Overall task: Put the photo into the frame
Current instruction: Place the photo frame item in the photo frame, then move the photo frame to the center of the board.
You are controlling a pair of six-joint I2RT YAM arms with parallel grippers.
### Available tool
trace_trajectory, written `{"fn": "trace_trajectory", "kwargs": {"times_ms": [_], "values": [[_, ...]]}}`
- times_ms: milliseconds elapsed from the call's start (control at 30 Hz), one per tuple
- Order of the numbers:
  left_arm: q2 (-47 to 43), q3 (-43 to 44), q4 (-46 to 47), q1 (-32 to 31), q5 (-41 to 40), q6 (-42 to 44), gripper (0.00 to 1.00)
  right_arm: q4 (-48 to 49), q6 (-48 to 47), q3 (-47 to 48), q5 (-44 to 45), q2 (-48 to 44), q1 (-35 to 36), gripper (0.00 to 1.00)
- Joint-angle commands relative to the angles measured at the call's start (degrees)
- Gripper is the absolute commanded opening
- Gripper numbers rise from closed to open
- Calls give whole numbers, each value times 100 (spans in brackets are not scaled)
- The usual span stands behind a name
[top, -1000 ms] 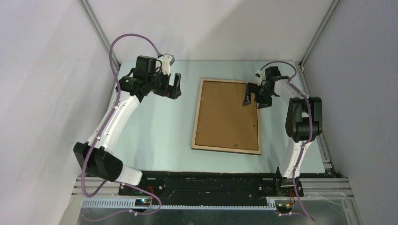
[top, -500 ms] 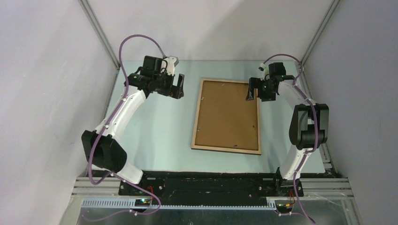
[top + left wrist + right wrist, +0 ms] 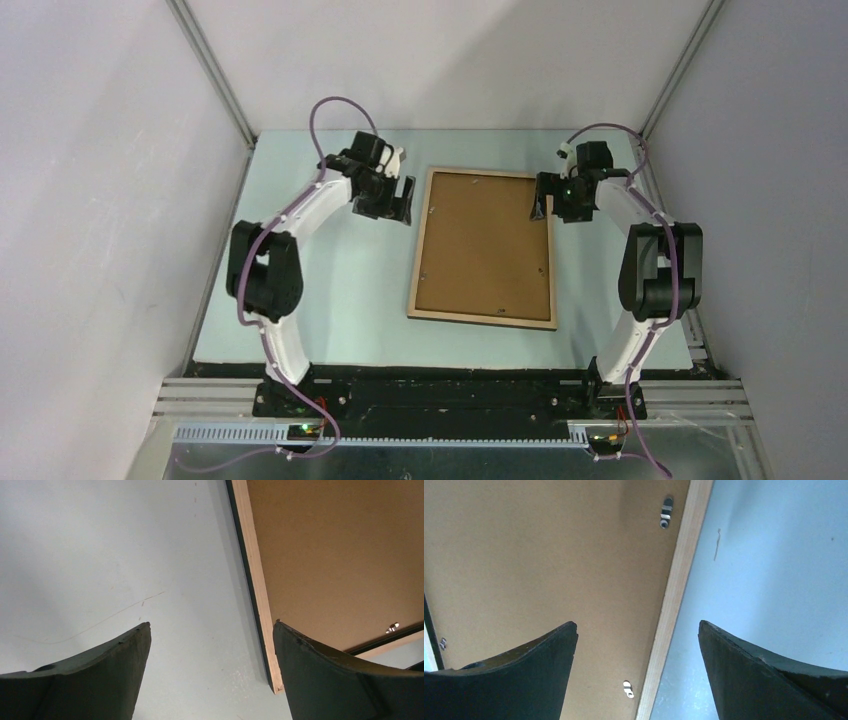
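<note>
With our left gripper (image 3: 210, 625) and right gripper (image 3: 636, 625) spread wide, empty, at the thin rectangular light-wood frame (image 3: 480, 318), we risk skewing it by closing unevenly.

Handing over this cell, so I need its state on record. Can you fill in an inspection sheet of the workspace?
Surface: pale table, faint scratches.
Job's things: frame lies back up, brown backing panel in it; photo not seen.
Clutter: nothing seen.
Grippers: left gripper and right gripper open, the left one beside the frame, the right one straddling a long frame edge near its far end.
Cables: purple cables loop along both arms.
Surroundings: grey walls, metal corner posts.
</note>
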Motion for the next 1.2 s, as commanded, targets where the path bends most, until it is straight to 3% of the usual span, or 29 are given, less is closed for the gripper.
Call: {"fn": "trace_trajectory", "kwargs": {"times_ms": [0, 300, 467, 700, 1167], "values": [[454, 491, 162, -243, 35, -265, 90, 157, -76, -207, -34, -442, -116, 94], [1372, 873, 175, -513, 363, -494, 69, 164, -113, -634, -552, -563, -381, 86], [1589, 875, 264, -569, 387, -606, 59, 147, -101, -660, -763, -326, -440, 74], [1693, 768, 363, -682, 499, -653, 54, 141, -89, -660, -901, -4, -451, 55], [1780, 449, 590, -729, 653, -761, 44, 78, -111, -658, -897, 438, -503, 48]]}}
